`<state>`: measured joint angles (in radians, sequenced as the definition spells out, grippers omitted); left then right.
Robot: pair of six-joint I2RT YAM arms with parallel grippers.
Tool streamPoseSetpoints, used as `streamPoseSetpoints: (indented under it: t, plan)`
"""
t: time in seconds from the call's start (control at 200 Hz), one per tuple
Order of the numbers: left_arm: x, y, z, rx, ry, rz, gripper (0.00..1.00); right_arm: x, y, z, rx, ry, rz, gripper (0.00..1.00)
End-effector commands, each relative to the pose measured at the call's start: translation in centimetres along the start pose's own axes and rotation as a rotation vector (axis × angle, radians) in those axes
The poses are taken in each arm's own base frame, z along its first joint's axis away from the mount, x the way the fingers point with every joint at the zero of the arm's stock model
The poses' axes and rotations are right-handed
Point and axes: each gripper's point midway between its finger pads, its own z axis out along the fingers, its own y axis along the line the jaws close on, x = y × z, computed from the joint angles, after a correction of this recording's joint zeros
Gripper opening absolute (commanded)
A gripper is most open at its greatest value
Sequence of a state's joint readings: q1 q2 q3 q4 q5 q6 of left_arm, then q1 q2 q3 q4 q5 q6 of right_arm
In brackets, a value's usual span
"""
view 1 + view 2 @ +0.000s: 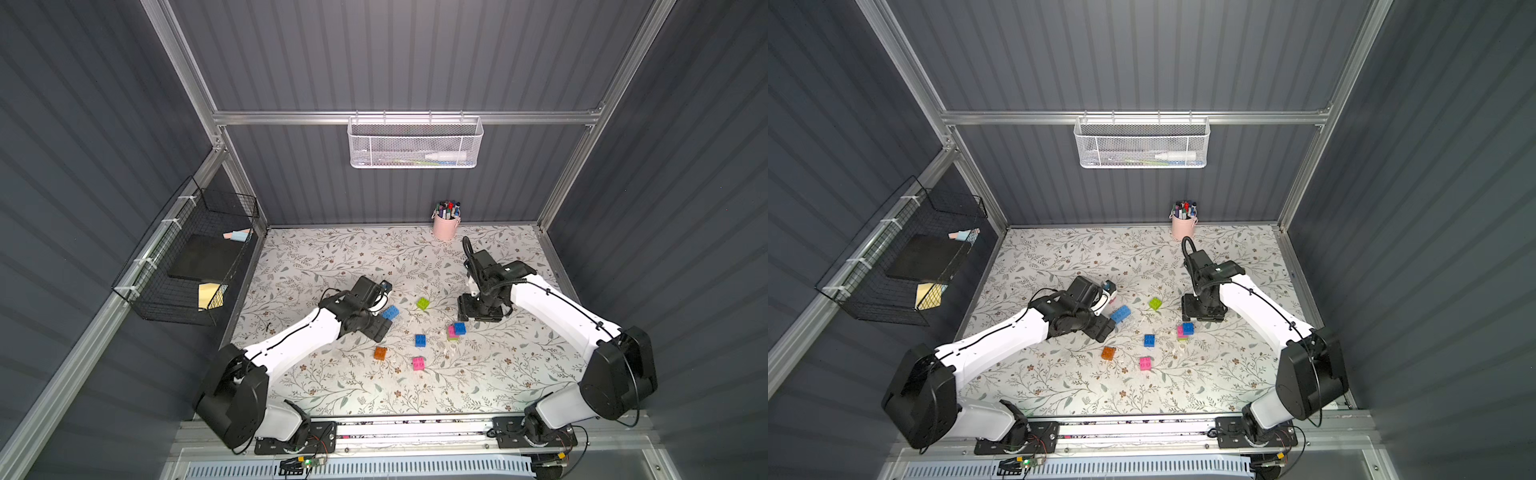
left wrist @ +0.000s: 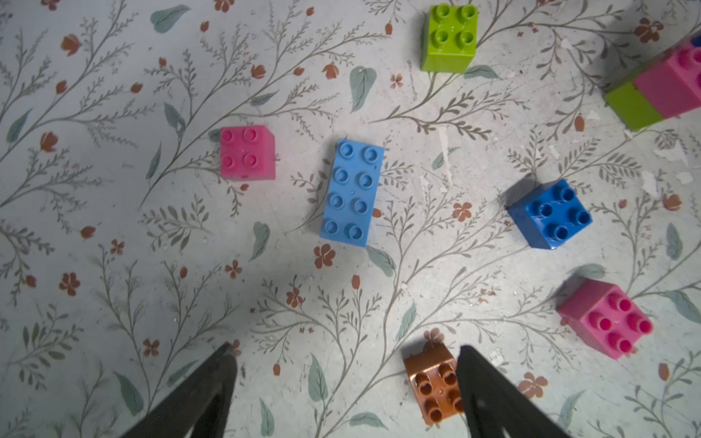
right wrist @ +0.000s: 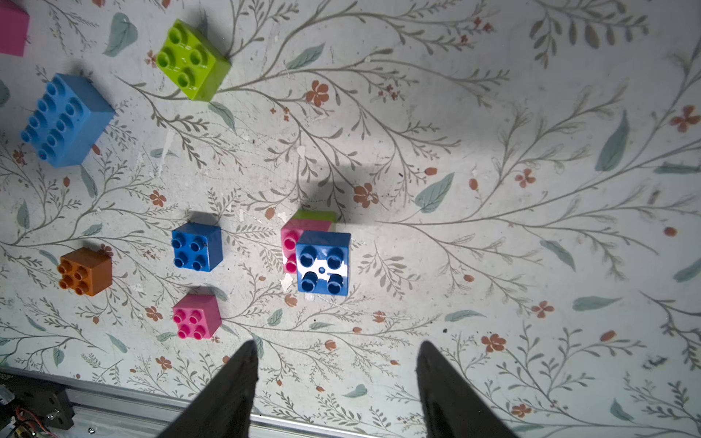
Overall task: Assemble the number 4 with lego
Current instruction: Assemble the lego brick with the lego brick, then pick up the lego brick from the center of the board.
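Floral tabletop point(image 1: 332, 257) holds stacked blue, pink, green lego point(image 3: 322, 261).

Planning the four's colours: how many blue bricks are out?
3: long light-blue brick by the left arm; loose dark-blue brick in the middle; another blue brick atop the pink-and-green stack. Arms may hide more.

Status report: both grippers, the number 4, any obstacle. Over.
Left gripper open, empty; right gripper open, empty. Number 4 barely started: blue-pink-green cluster only, other lego loose. Orange brick close by left gripper.
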<state>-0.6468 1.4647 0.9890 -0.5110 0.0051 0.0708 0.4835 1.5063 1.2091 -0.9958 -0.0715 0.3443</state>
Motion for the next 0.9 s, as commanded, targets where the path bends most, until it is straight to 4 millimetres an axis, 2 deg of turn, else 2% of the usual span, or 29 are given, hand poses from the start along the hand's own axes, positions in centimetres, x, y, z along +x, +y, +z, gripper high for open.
streamPoseSetpoints:
  t: [0.0,0.04,0.155,0.285,0.475,0.635,0.75,0.825,0.895]
  plan:
    - [0.0,-1.5,1.3,0.1,0.087,0.127,0.85,1.1,-0.5,0.0,-0.008,0.031,-0.004,0.68]
    - [-0.4,-1.8,1.9,0.119,0.095,0.132,0.82,1.1,-0.6,-0.2,-0.011,0.027,-0.003,0.68]
    - [-1.1,-2.0,3.4,0.137,0.098,0.146,0.67,1.2,-1.0,-0.7,-0.02,0.012,0.001,0.68]
    - [-1.4,-1.9,4.8,0.136,0.108,0.182,0.64,1.4,-1.6,-1.1,-0.029,-0.002,0.008,0.69]
    - [-2.0,-1.3,6.2,0.109,0.124,0.241,0.53,1.6,-2.2,-1.2,-0.047,-0.011,0.025,0.69]
    - [-1.8,-1.0,6.9,0.091,0.117,0.248,0.53,1.6,-2.3,-1.0,-0.065,-0.011,0.035,0.7]
    - [-1.3,-1.0,7.4,0.089,0.124,0.256,0.57,1.7,-2.4,-0.7,-0.073,0.001,0.043,0.82]
    - [-1.1,-0.9,7.6,0.083,0.123,0.259,0.64,1.6,-2.3,-0.6,-0.085,-0.004,0.048,0.85]
    - [-1.3,-0.7,7.7,0.071,0.103,0.261,0.63,1.6,-2.3,-0.5,-0.091,-0.005,0.051,0.86]
